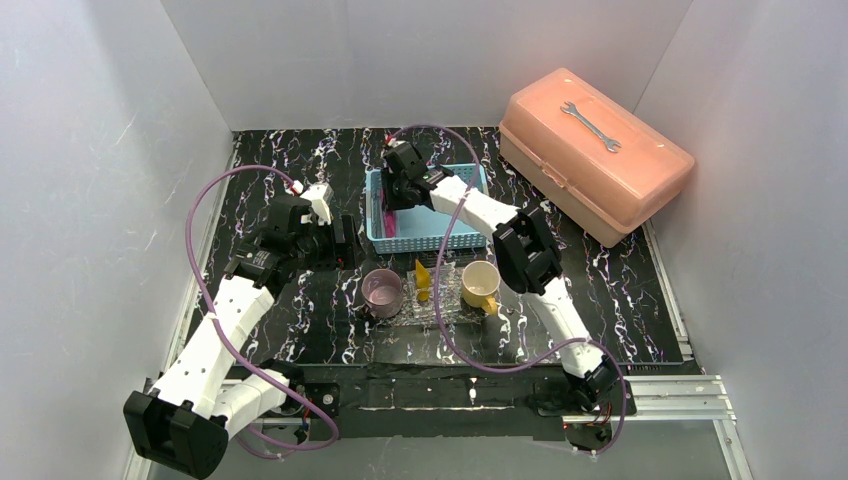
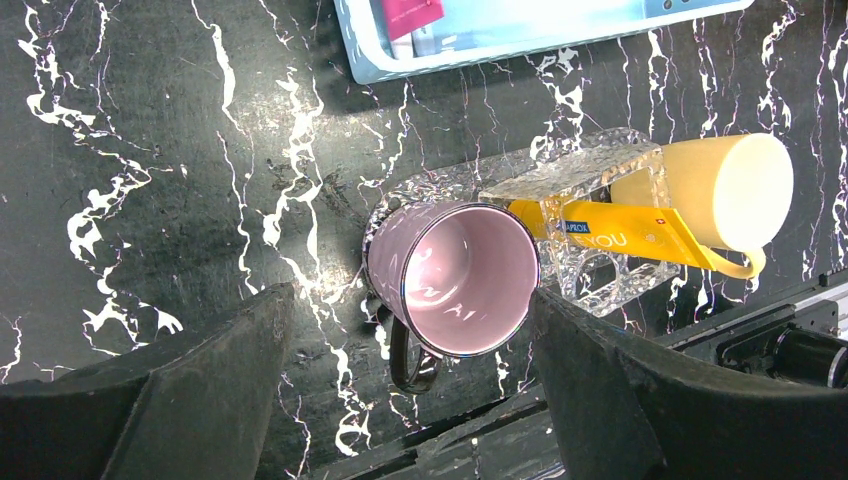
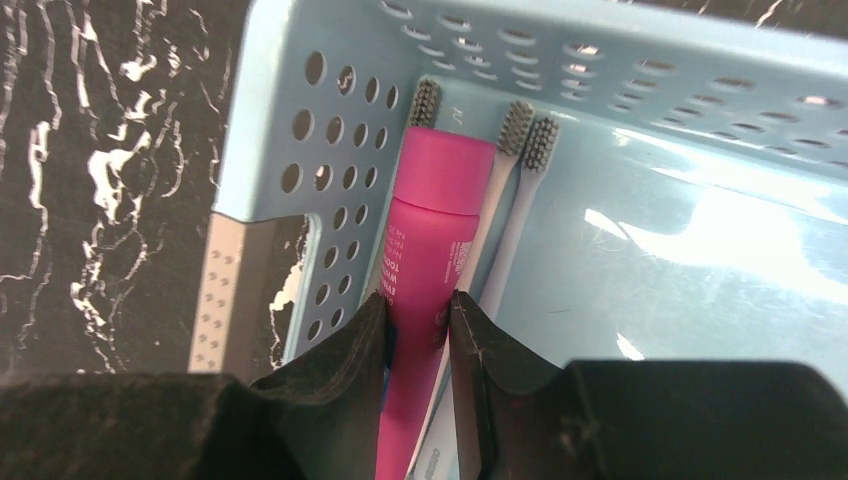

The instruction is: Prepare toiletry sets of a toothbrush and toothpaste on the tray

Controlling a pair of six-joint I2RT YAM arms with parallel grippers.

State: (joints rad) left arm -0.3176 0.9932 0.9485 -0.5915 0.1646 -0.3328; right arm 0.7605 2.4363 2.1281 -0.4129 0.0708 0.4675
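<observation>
My right gripper (image 3: 418, 305) reaches into the blue basket (image 3: 330, 150), shut on the pink toothpaste tube (image 3: 435, 230), one finger pressed against each side. Pale toothbrushes (image 3: 541, 146) lie beside the tube along the basket's left wall. The clear glittery tray (image 1: 440, 312) sits in front of the basket, and a yellow tube (image 1: 423, 280) stands on it. In the left wrist view the yellow tube (image 2: 620, 232) leans across the tray (image 2: 590, 170). My left gripper (image 2: 412, 292) hangs open above the purple cup (image 2: 460, 280), touching nothing.
A purple cup (image 1: 382, 292) stands at the tray's left end and a yellow cup (image 1: 480, 283) at its right end. The blue basket (image 1: 455, 243) is just behind them. A pink toolbox (image 1: 595, 165) with a wrench (image 1: 590, 127) on top stands at the back right.
</observation>
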